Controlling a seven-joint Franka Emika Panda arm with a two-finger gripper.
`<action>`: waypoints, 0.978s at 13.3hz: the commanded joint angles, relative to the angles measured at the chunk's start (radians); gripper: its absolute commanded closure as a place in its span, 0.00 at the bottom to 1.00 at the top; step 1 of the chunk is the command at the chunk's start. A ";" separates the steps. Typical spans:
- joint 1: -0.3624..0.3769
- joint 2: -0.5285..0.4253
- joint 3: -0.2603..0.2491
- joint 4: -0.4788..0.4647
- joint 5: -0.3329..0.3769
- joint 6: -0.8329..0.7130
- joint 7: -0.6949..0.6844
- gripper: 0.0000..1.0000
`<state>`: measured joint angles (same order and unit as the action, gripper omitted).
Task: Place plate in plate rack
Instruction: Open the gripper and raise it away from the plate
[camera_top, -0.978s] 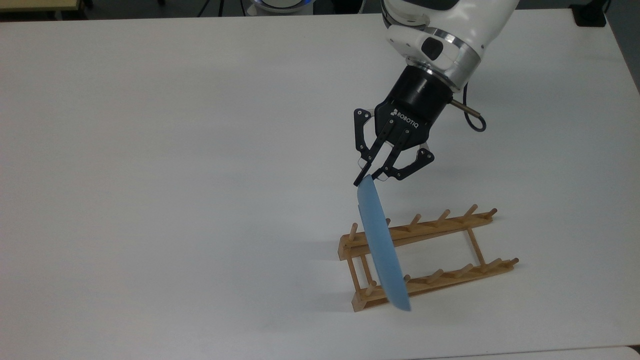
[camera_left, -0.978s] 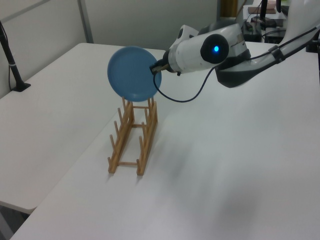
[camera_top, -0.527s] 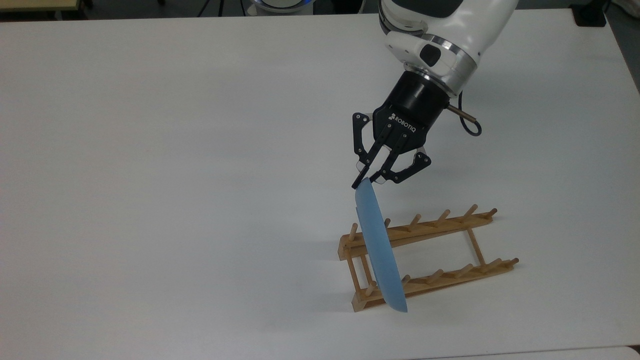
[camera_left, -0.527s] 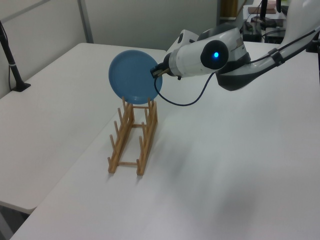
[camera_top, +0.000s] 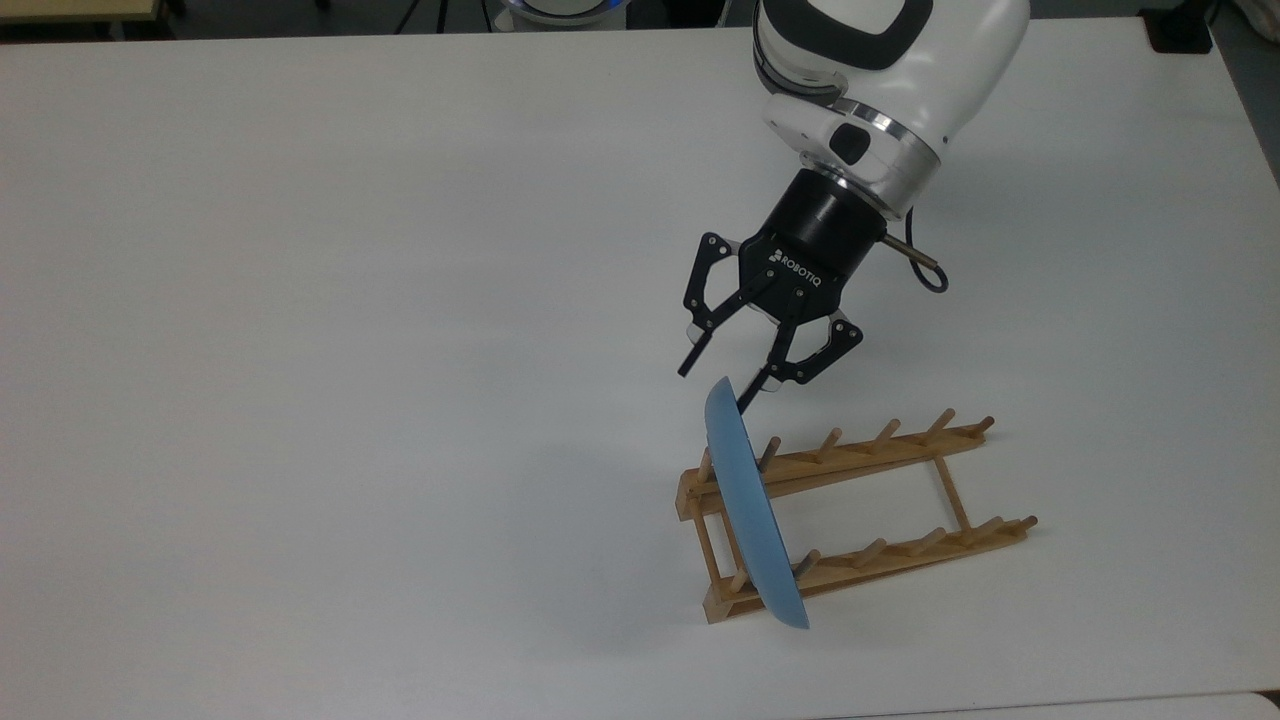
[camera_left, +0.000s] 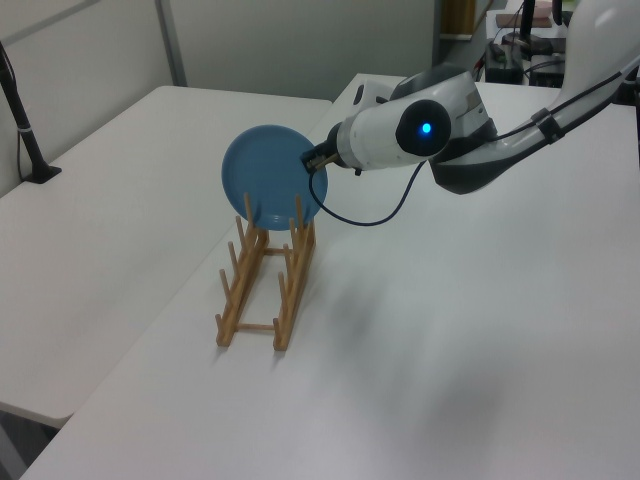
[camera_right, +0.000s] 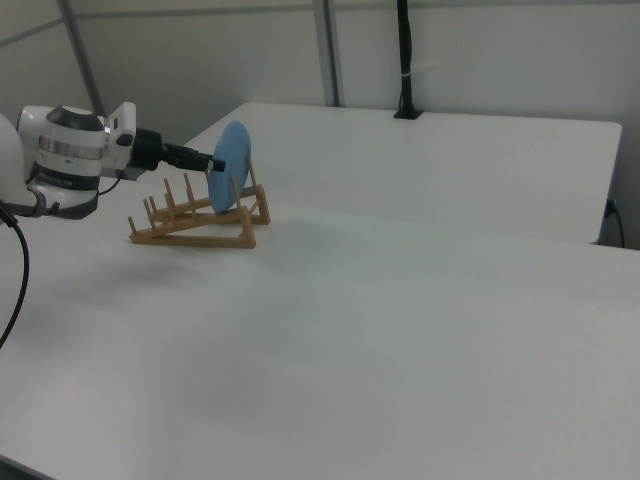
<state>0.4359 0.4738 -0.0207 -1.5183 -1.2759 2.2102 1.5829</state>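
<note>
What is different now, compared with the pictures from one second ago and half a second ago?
The gripper has opened and let go of the plate; earlier it was shut on the plate's upper edge. The plate has sunk lower into the plate rack and now stands on edge between the pegs at the top view's left end. The rack itself has not moved on the table.
</note>
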 joint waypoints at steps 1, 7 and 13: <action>0.007 -0.055 -0.002 -0.010 0.047 -0.018 0.008 0.12; -0.011 -0.292 -0.002 -0.013 0.693 -0.105 -0.272 0.00; -0.124 -0.501 -0.002 -0.098 1.162 -0.412 -0.529 0.00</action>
<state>0.3714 0.0748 -0.0257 -1.5110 -0.2252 1.8571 1.1217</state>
